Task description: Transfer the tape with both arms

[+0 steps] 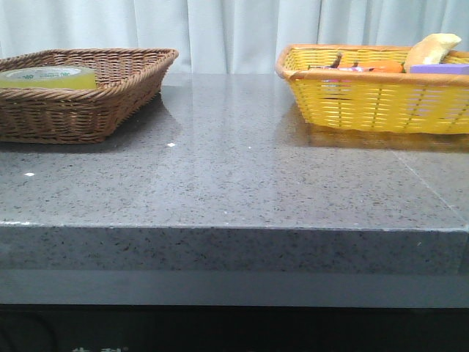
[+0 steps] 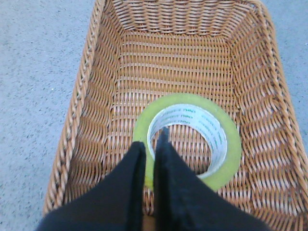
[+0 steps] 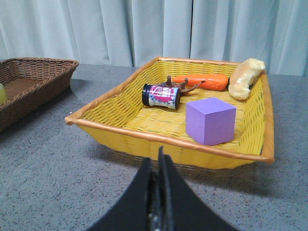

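The tape (image 2: 187, 139), a translucent yellow roll with a white core printed in green, lies flat in the brown wicker basket (image 2: 96, 96). In the front view the tape (image 1: 47, 76) shows over the rim of that basket (image 1: 88, 110) at the far left. My left gripper (image 2: 151, 139) hangs above the basket, its black fingers almost together with only a thin slit between them, over the roll's near edge and holding nothing. My right gripper (image 3: 155, 156) is shut and empty above the grey table, in front of the yellow basket (image 3: 168, 139). Neither arm shows in the front view.
The yellow basket (image 1: 374, 103) at the far right holds a purple block (image 3: 211, 120), a small can (image 3: 161, 95), a carrot (image 3: 202, 82), a bread piece (image 3: 244, 77) and a brown toy. Bare grey tabletop (image 1: 234, 169) lies between the baskets. Curtains hang behind.
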